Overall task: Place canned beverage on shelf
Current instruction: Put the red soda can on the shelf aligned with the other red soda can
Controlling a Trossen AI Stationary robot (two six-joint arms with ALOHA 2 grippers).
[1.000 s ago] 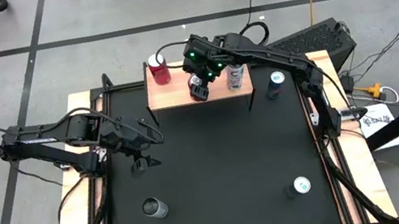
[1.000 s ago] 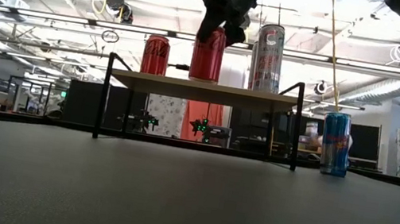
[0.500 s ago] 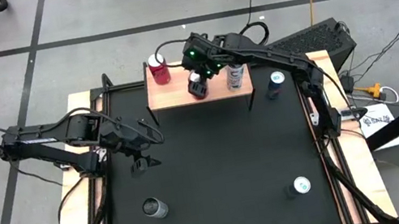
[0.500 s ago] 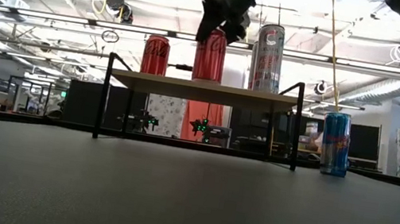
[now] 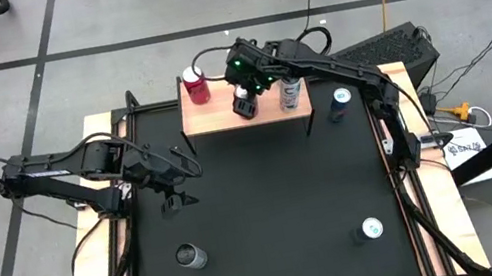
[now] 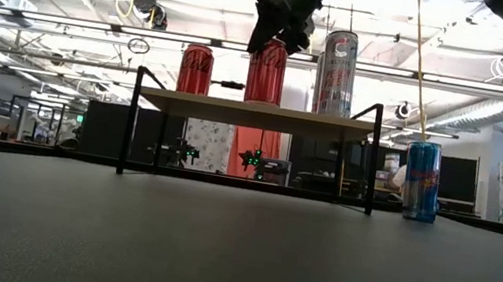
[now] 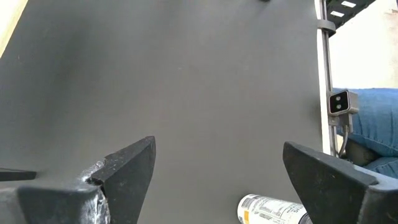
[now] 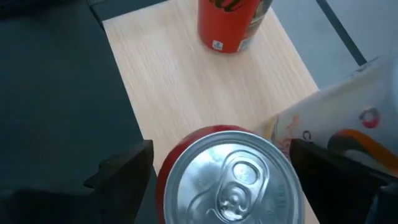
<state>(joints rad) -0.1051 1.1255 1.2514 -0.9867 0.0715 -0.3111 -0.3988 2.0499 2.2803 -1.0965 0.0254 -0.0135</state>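
Since a second ago the right pincer [image 6: 280,32] has let its fingers spread wide and lifted slightly off the red can [image 6: 266,73], which now stands upright on the shelf [image 5: 212,118] mid-way along, between another red can [image 5: 195,86] and a tall silver can [image 5: 290,94]. That placement looks done. The left pincer [image 7: 214,180] waits, fingers wide and empty, near the worktop's left edge.

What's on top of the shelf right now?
Three upright cans stand on the shelf: two red cans and a taller silver can. The right hand, open, hangs above the middle one, hiding its top.
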